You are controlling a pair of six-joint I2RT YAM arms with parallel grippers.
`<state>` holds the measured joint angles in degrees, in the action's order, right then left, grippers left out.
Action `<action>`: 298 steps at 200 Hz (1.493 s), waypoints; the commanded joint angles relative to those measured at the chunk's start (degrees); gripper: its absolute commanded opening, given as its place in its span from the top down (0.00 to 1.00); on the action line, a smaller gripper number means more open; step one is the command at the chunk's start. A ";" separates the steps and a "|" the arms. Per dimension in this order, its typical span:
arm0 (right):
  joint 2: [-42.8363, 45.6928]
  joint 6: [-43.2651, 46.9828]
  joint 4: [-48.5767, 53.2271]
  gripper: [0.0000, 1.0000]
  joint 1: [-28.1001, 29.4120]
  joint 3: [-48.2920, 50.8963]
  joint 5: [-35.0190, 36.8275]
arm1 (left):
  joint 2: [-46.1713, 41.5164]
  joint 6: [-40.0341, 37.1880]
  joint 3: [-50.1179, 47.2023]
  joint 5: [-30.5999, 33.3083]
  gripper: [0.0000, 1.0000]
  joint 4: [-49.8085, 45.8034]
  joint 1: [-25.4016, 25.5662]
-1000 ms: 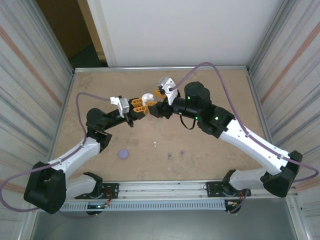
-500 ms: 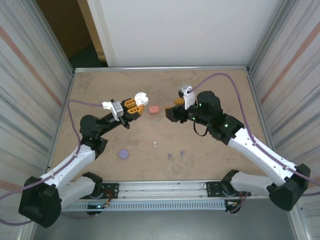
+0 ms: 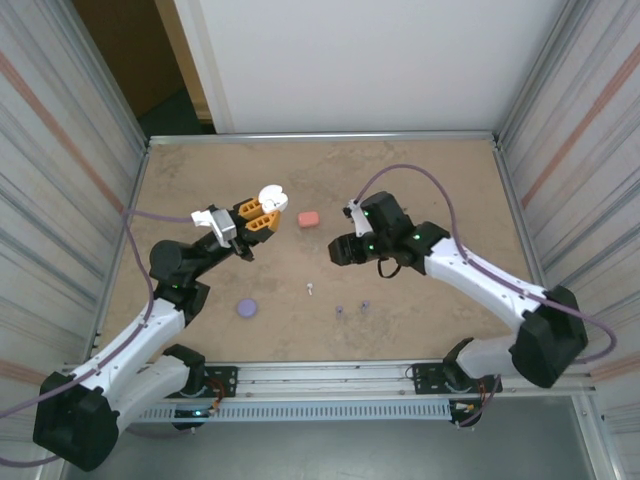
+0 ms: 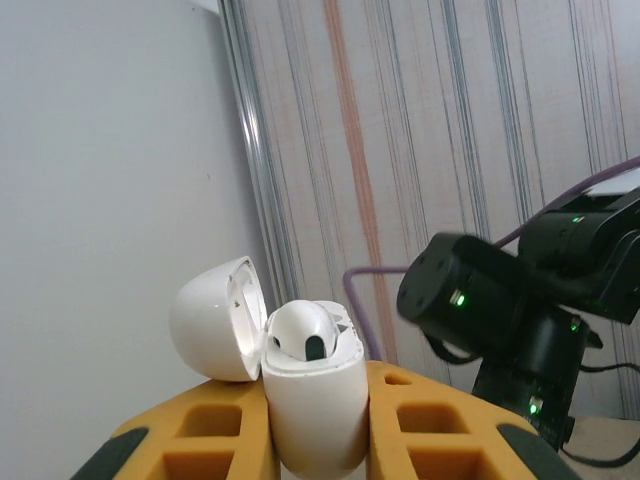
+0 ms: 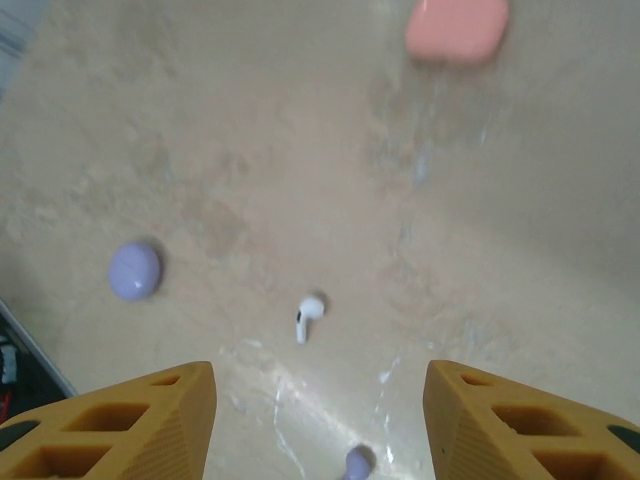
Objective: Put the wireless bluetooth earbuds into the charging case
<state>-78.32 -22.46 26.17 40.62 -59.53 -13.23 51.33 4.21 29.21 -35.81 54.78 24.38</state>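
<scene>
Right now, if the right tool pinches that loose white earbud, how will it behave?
The white earbud looks tiny and glossy, so it may slip from the right tool. Its rounded head suggests it would probably spin if nudged.

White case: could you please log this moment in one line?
left gripper: shut on white case, lid open | right gripper: open, white earbud ahead

White charging case (image 4: 314,410) clamped in L gripper (image 4: 318,425), lid open (tipped left), white earbud (image 4: 303,335) inside, R arm (image 4: 500,300) behind
</scene>
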 commanded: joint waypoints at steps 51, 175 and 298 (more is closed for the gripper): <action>-19.05 -2.32 12.41 0.45 4.06 -13.83 -4.89 | -1.22 -0.69 -0.97 1.43 1.00 2.34 -0.22; -36.25 -2.68 18.86 0.53 7.76 -25.41 -4.77 | -1.52 -1.54 -1.20 1.79 1.00 1.64 -0.25; -41.10 -2.22 17.95 0.58 8.07 -27.22 -5.75 | -1.14 -1.78 -1.00 2.09 1.00 1.20 -0.28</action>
<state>-118.19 -23.99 43.16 48.42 -85.03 -18.06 50.57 3.60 28.36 -34.57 55.09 24.38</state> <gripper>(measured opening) 0.434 0.208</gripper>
